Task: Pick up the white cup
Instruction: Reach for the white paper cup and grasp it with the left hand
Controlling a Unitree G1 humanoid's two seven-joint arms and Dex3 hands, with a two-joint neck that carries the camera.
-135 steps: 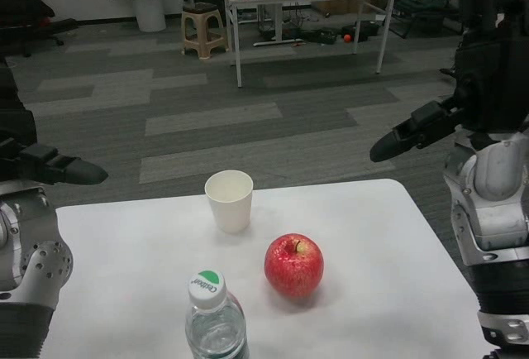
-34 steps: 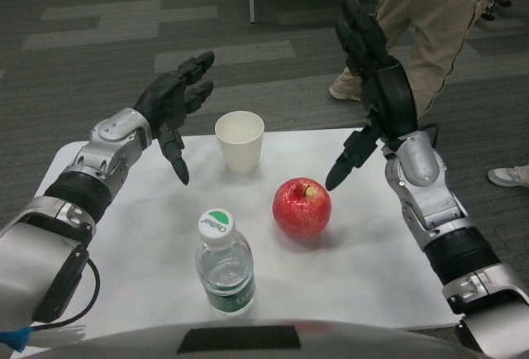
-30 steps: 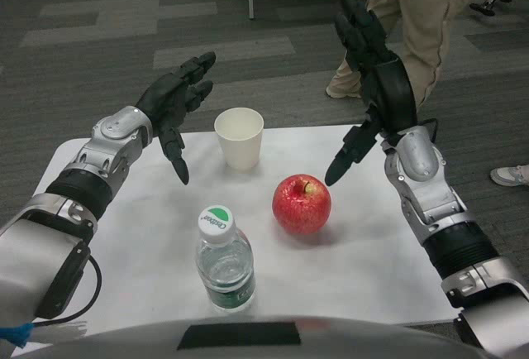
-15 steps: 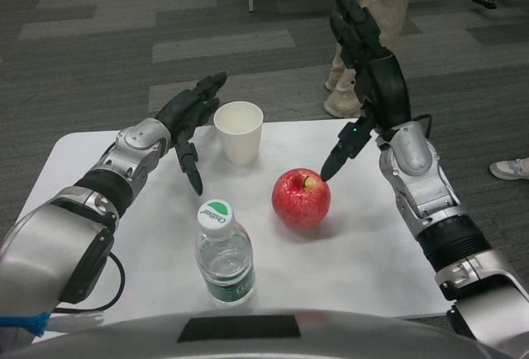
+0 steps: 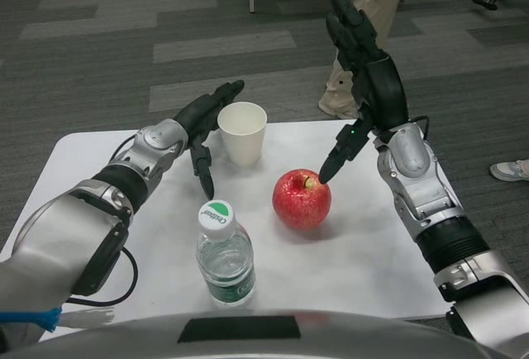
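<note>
The white cup (image 5: 243, 132) stands upright near the far edge of the white table (image 5: 372, 251). My left hand (image 5: 203, 123) sits just to its left with fingers spread, the upper fingers reaching past the rim and the thumb pointing down; I cannot tell whether it touches the cup. My right hand (image 5: 361, 69) is raised over the table's right side, fingers spread and holding nothing, its thumb pointing down toward the apple.
A red apple (image 5: 302, 199) lies right of centre, in front of the cup. A water bottle with a green-and-white cap (image 5: 224, 253) stands at the near edge. A person's legs (image 5: 368, 11) stand on the carpet beyond the table.
My left hand has moved right, closing in on the cup's left side. The right hand has barely shifted. The person behind the table has walked leftward.
</note>
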